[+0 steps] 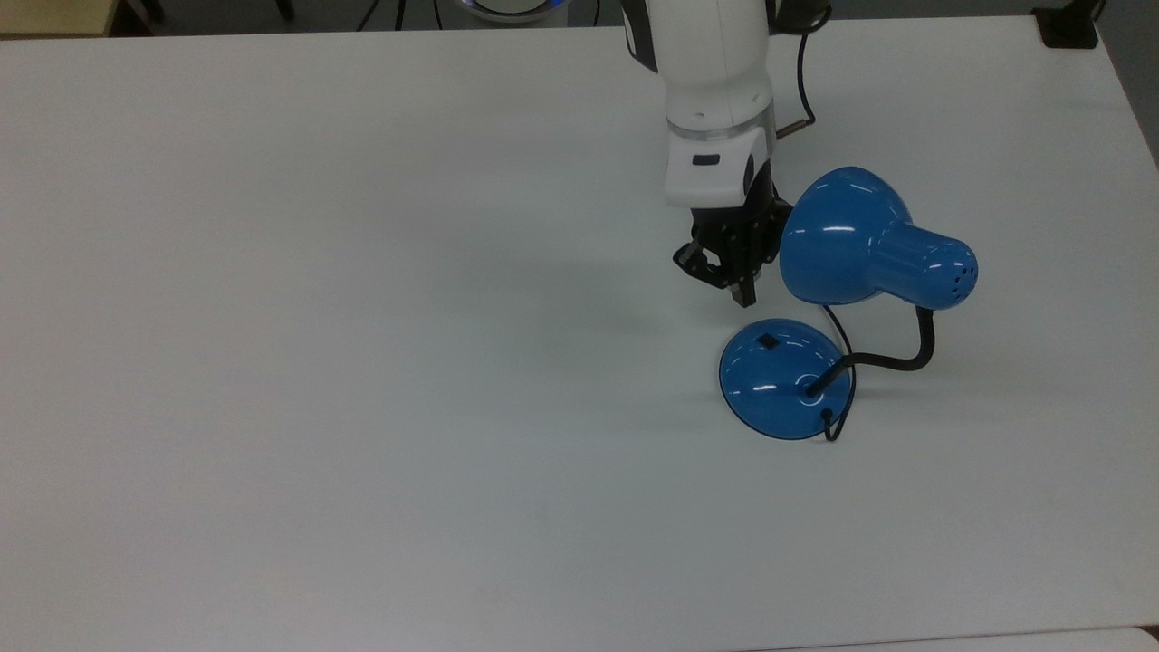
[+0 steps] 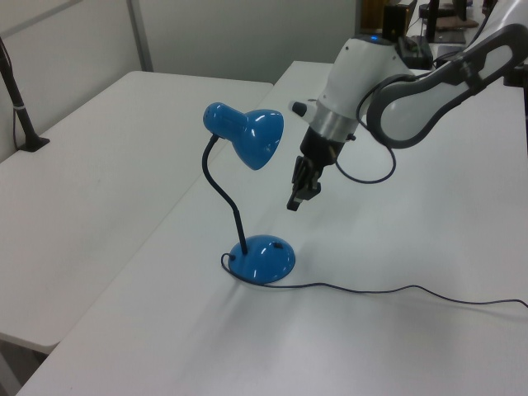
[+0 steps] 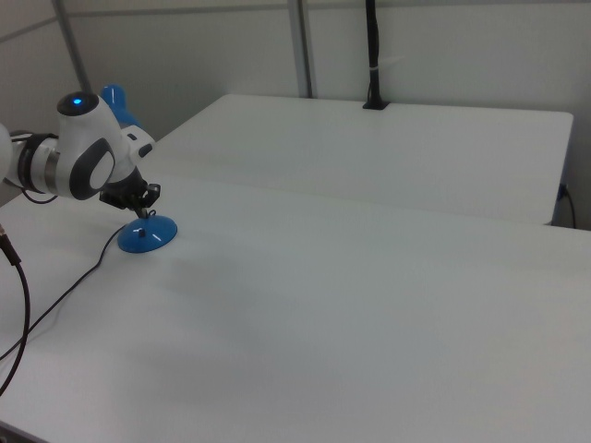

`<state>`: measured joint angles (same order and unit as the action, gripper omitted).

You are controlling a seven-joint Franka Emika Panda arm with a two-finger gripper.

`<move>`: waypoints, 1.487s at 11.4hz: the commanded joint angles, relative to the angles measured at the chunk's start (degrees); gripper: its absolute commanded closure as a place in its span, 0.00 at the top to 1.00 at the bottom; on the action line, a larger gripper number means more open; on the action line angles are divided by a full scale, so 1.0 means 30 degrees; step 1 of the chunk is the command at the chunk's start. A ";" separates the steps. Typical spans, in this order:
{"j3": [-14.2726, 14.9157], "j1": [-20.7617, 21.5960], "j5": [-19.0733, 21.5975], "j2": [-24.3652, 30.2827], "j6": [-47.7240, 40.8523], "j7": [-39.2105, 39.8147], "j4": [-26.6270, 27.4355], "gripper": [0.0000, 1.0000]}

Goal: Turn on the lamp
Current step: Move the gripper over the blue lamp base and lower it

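claw: clenched, empty, above base edge | lamp: upright on table, switch untouched

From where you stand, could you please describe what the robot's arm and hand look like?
The arm is glossy white with rounded segments, a silver ring near the wrist and a small dark marking on the white wrist block. A thin black cable loops beside it. A blue light glows on one joint. The two-finger hand is matte black and angular.
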<state>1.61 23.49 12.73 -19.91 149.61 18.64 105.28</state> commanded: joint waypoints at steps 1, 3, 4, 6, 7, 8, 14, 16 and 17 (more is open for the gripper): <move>0.0137 0.0516 -0.0698 -0.1420 0.1399 -0.0326 -0.0904 0.00; 0.0137 0.0781 -0.0905 -0.1801 0.1429 -0.0326 -0.0933 0.00; 0.0137 0.0840 -0.0992 -0.2092 0.1458 -0.0326 -0.0933 0.00; 0.0137 0.1016 -0.1139 -0.2386 0.2040 -0.0326 -0.0962 0.00; 0.0137 0.1016 -0.1168 -0.2562 0.2625 -0.0297 -0.0962 0.00; 0.0137 0.1016 -0.1169 -0.2709 0.2833 -0.0238 -0.0962 0.00; 0.0137 0.1104 -0.1402 -0.3648 0.2953 -0.0150 -0.2163 0.00; 0.0137 0.1133 -0.1432 -0.3531 0.2923 -0.0150 -0.2134 0.00; 0.0137 0.1453 -0.1403 -0.3472 0.2894 -0.0121 -0.2105 0.00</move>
<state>1.56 26.13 9.35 -30.27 157.51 18.64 99.56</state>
